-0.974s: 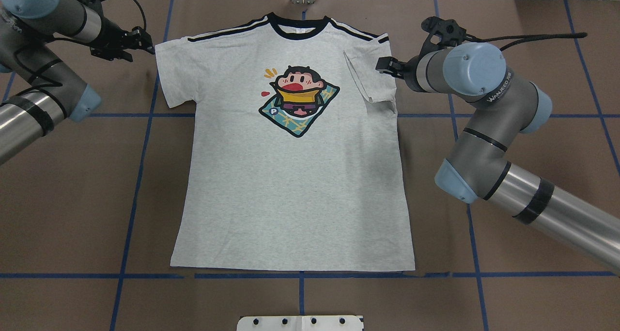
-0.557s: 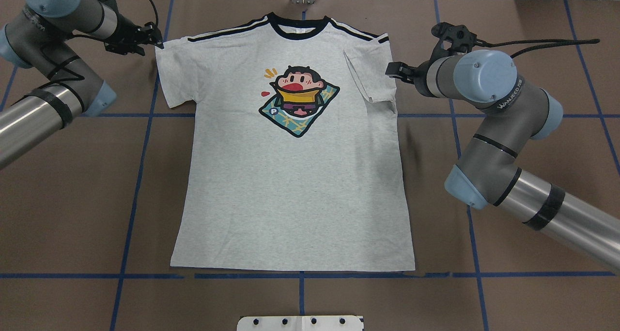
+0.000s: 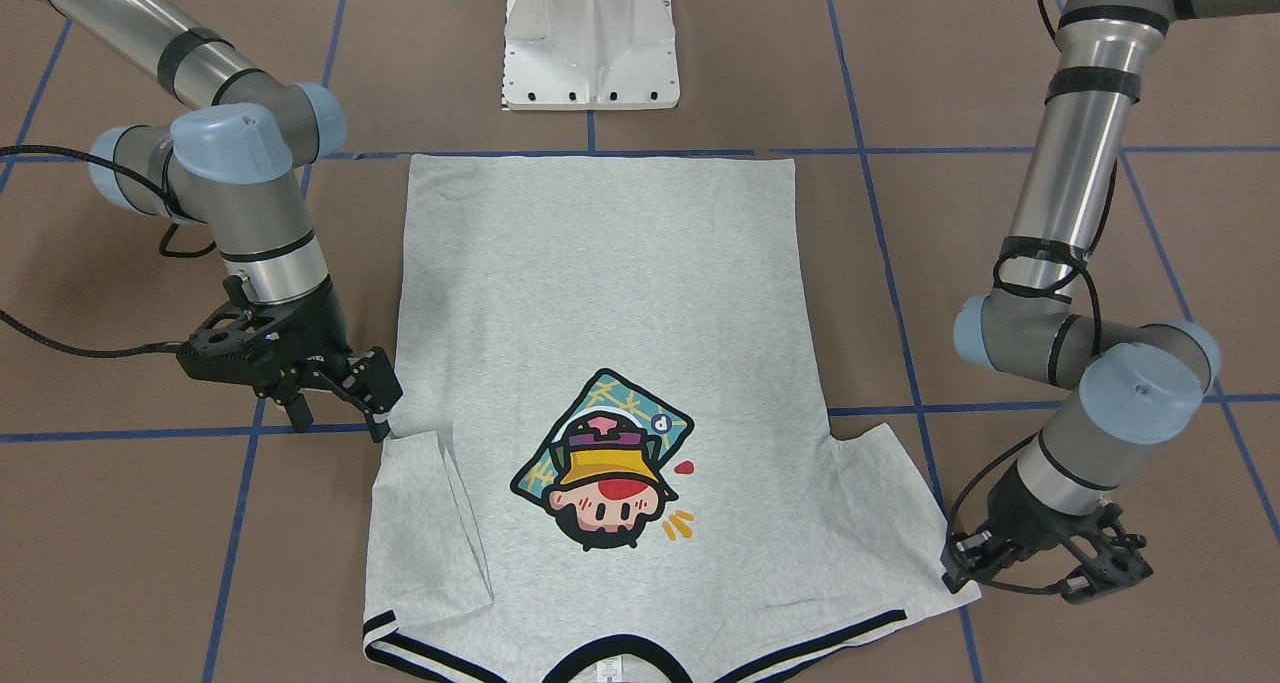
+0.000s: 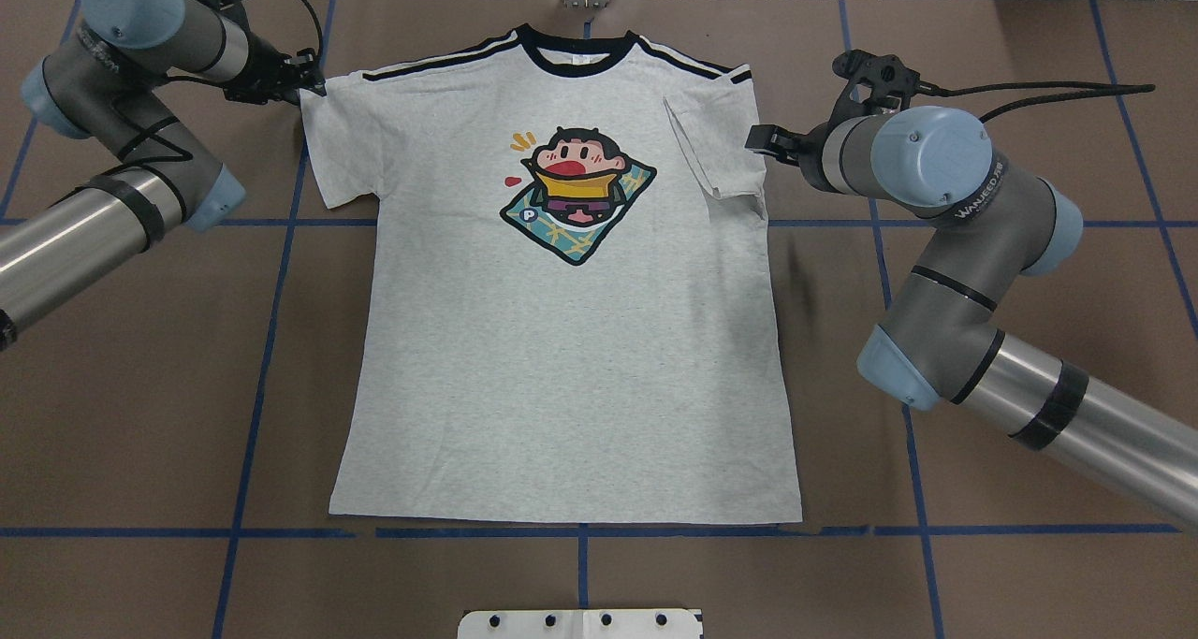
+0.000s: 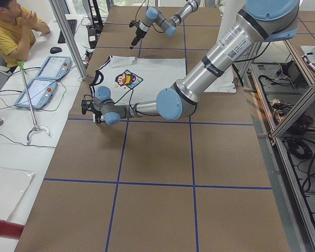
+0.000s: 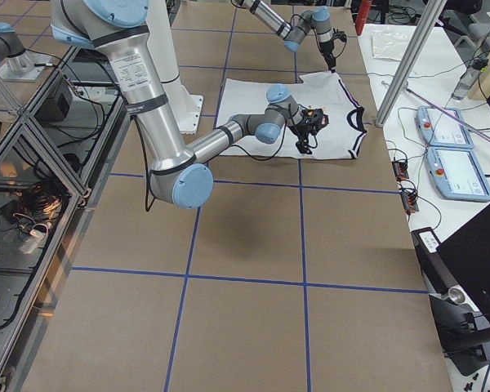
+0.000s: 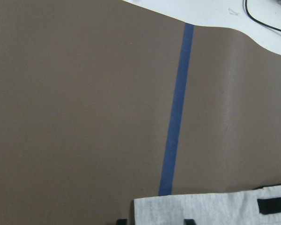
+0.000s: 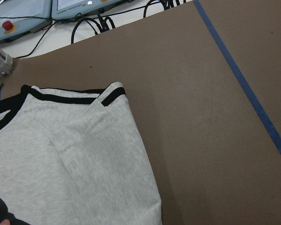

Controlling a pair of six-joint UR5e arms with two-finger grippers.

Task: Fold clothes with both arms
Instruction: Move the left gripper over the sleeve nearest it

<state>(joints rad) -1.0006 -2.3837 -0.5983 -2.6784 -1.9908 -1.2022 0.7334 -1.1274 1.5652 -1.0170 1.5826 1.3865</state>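
The light grey T-shirt (image 4: 562, 358) lies flat, print up, collar at the far edge. One sleeve (image 4: 713, 143) is folded over onto the body; the other sleeve (image 4: 328, 134) lies spread out. My left gripper (image 4: 307, 82) is open at the spread sleeve's far corner; in the left wrist view its fingertips (image 7: 189, 221) straddle the sleeve's edge (image 7: 215, 211). Open as well, my right gripper (image 4: 760, 139) hangs just outside the folded sleeve and holds nothing; the front view shows it (image 3: 375, 403) beside the shirt's side.
The white pedestal base (image 3: 592, 43) stands at the table's near edge, behind the shirt's hem. Blue tape lines (image 4: 267, 340) grid the brown table. Past the far edge are teach pendants (image 5: 42, 79), cables and a seated person (image 5: 10, 26).
My left gripper has swung right and farther back to the spread sleeve's corner. My right gripper has barely moved by the folded sleeve, which stays lying on the body.
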